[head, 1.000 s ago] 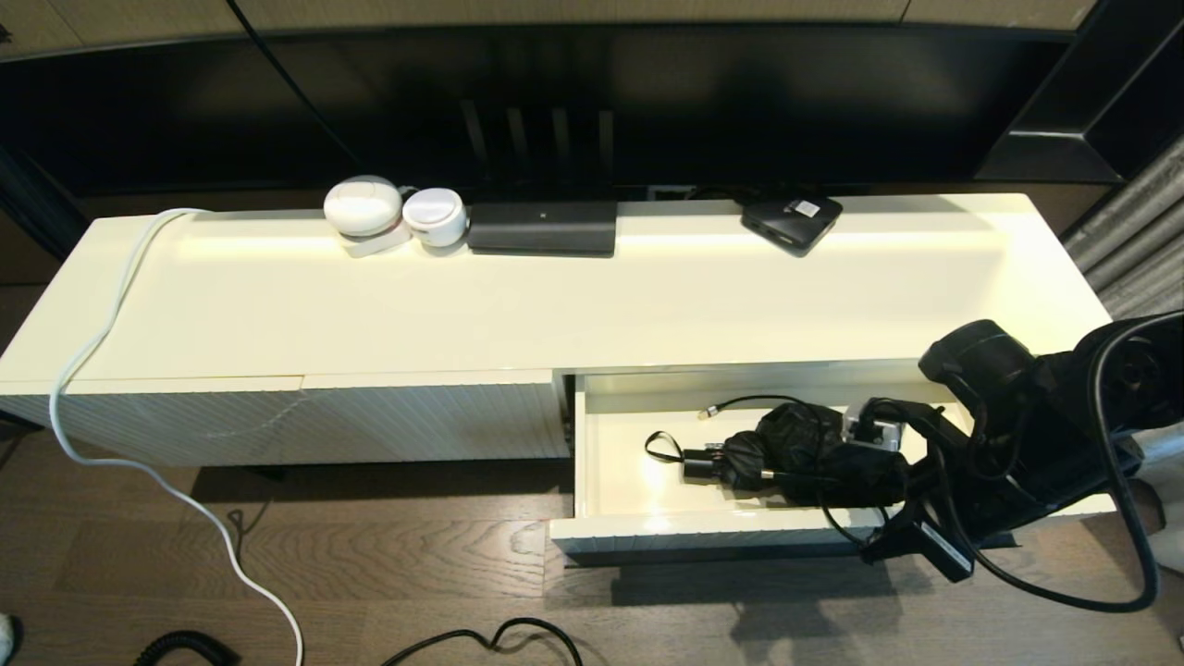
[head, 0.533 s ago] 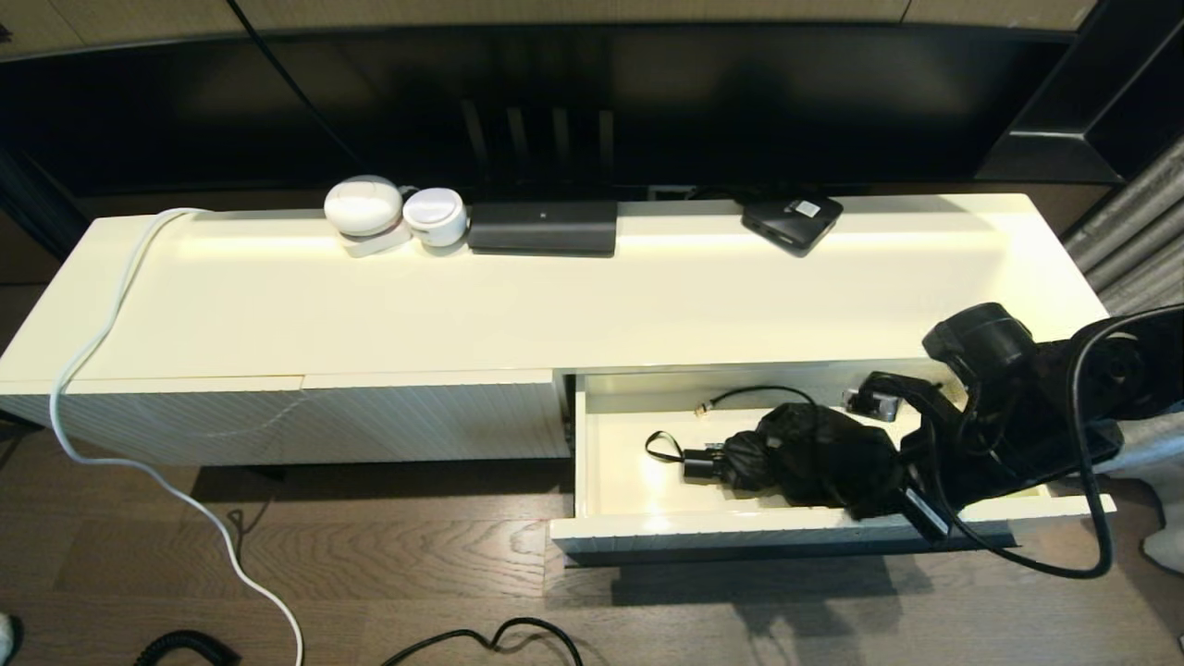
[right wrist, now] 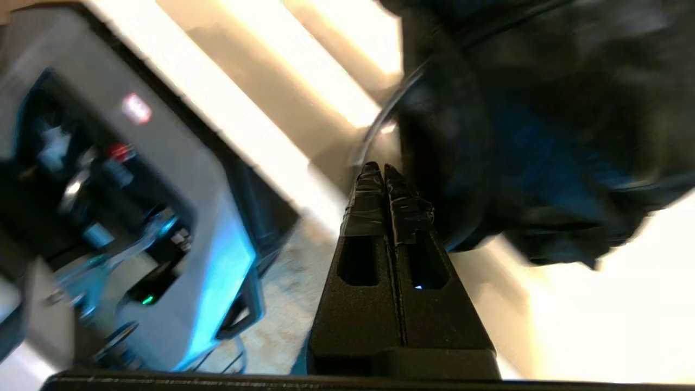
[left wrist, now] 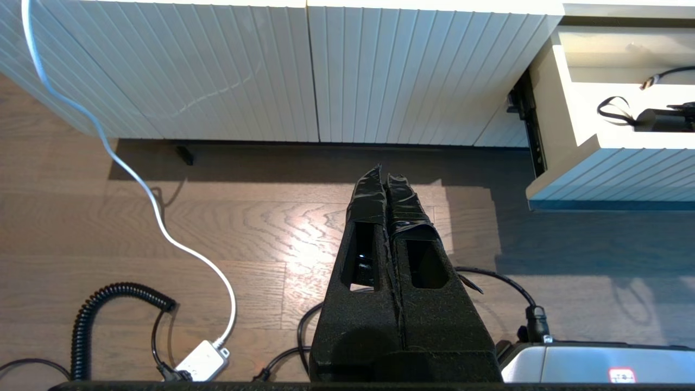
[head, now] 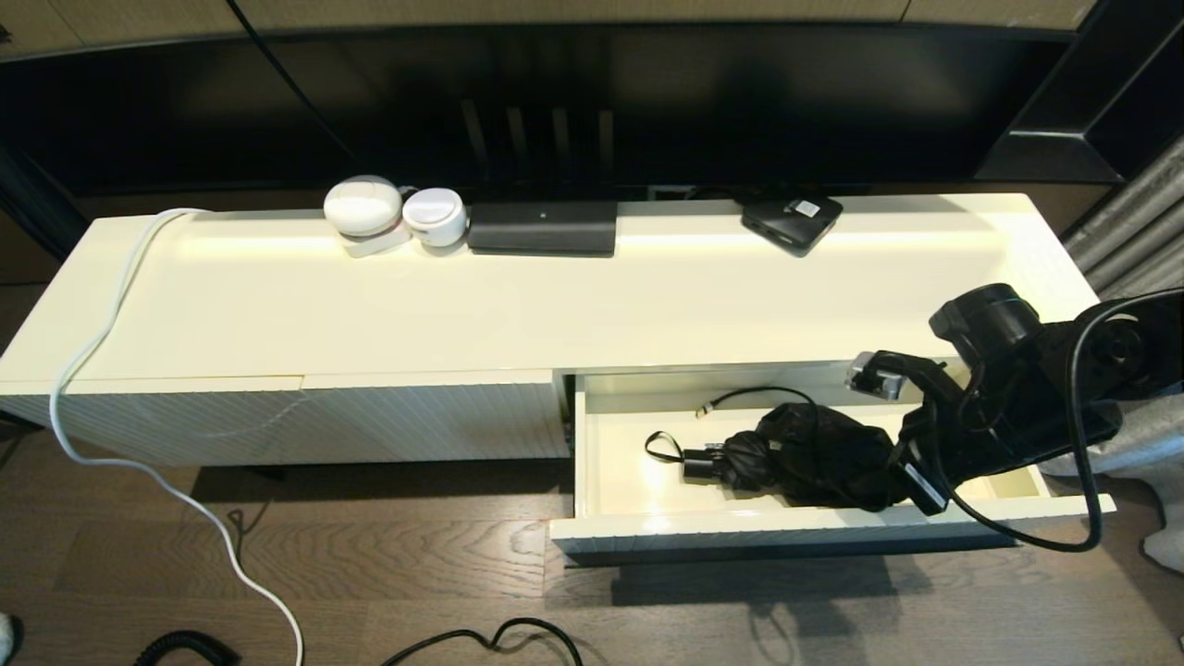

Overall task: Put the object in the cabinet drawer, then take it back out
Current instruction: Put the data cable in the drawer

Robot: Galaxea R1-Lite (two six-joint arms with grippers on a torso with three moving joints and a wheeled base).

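— What kind of place is this?

— It looks like a living room in a home. A long, low cream TV cabinet stands on a dark wooden floor, under a big black screen.

— What else shows it?

— On the cabinet are a black router, a small set-top box and two white round devices. A grey curtain hangs beside it.
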